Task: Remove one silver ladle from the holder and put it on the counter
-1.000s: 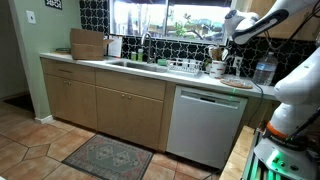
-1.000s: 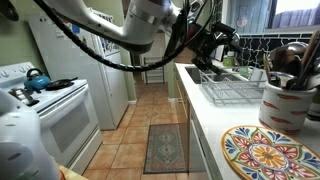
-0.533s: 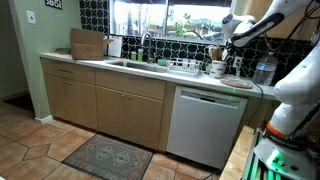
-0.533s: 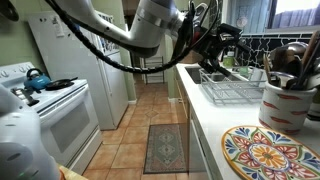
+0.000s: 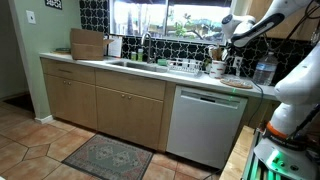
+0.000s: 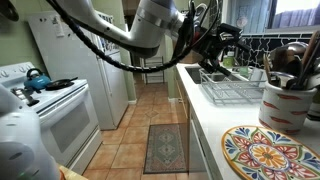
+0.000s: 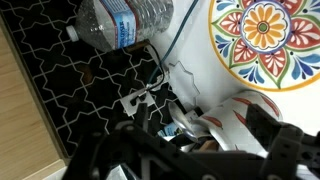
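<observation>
Looks like we're at the reach-in step. The gripper (image 6: 222, 47) hangs above the utensil holder, at about 10 o'clock from it in that exterior view, and isn't touching it. The jaws are wide open, just dark shapes along the bottom of the wrist view. Nothing seems to be between them, though. The ladle (image 6: 288, 55) is not out yet: silvery heads poke up from the holder among the dark handles. In the wrist view the holder sits at roughly 4 o'clock, with a painted plate (image 7: 265, 35) at 1 o'clock and a water bottle (image 7: 125, 20) at 11. My guess for the next move is to come down over one silver handle, pinch just that one, and lift it straight up so the others don't get dragged along. The counter (image 5: 100, 63) is pale and smooth, with bare space beside the plate. It's a home kitchen with wood cabinets, a white dishwasher (image 5: 205, 125), a rug (image 5: 105, 155) and a tiled floor.
</observation>
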Controlling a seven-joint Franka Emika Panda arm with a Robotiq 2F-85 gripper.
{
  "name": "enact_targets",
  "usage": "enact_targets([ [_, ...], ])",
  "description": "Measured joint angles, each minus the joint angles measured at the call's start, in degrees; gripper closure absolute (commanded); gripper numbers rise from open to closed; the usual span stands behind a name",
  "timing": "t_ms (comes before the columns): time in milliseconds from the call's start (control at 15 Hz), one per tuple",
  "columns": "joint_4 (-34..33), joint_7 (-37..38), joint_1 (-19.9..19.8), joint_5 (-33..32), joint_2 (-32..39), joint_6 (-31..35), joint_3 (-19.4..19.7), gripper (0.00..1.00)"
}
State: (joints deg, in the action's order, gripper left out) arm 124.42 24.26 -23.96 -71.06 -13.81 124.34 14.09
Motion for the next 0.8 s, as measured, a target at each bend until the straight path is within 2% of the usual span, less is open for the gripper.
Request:
enact_targets([
  [600, -2.32, -0.66, 2.07, -11.55, 5.58, 3.39, 2.7, 0.0],
  [800, -3.83, -0.28, 2.03, -15.81, 8.13, 7.47, 4.65, 0.0],
])
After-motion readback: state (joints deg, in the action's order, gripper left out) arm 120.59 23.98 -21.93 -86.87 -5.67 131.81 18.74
